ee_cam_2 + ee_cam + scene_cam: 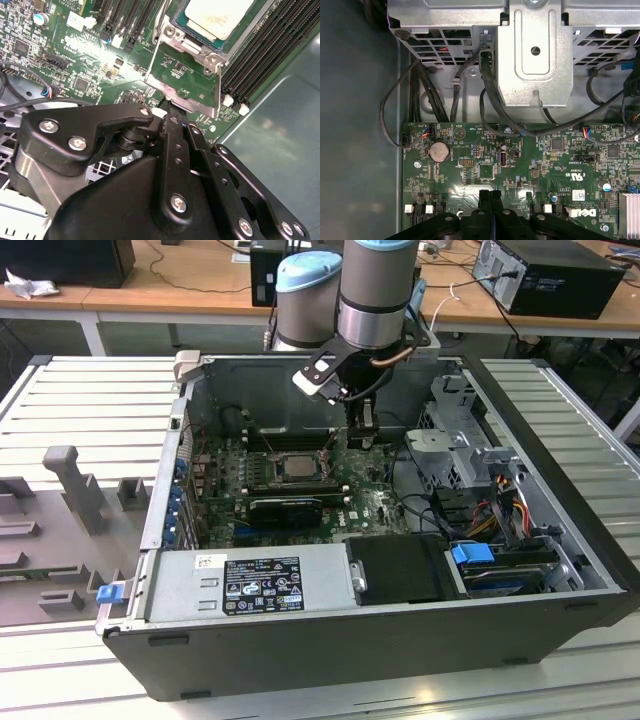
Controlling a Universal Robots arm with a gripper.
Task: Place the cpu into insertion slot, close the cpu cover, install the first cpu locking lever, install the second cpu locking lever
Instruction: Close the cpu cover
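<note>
Exterior view: an open computer case [350,650] lies on its side, and the arm reaches down into it.
Surroundings: a long black graphics card [285,510] lies just beside the socket on the camera's side. A grey power supply [250,585] sits nearer still. A metal drive cage [455,445] with loose cables fills the exterior view's right.
Cpu: the cpu [297,466] sits in the insertion slot [170,31], silvery top up and uncovered.
Standing between: in the second wrist view the cpu cover [192,105] is swung up and tilted, between the chip and the fingertips. Green board shows through its window.
Gripper position: the gripper [362,438] hangs just beside the slot, on the exterior view's right, with its tip meeting the cover's free edge.
Gripper state: in the first wrist view the fingers [485,197] are pressed together with no gap. I cannot tell whether the cover's edge is pinched between them.
</note>
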